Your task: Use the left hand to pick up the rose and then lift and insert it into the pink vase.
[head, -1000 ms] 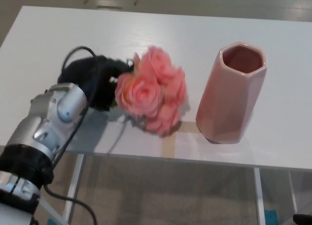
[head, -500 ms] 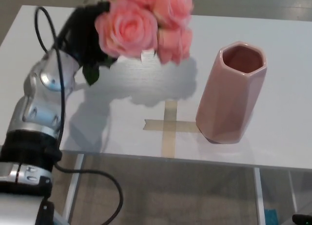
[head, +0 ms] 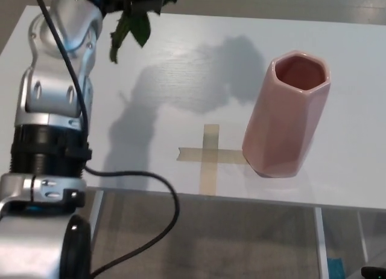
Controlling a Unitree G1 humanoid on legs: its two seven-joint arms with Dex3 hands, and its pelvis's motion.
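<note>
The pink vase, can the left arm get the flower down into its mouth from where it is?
Probably yes. The pink vase stands upright with its mouth open and nothing over it, and the left arm is raised above the table.

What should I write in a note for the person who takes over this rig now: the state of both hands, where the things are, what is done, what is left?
Left hand: above the frame top; only its forearm shows, raised.
Right hand: not in view.
Rose: blooms out of frame; only green leaves hang at the top edge.
Pink vase: upright, empty, beside the tape cross on the white table.
Done: rose lifted off the table.
Left: carry it over the vase, insert.
</note>
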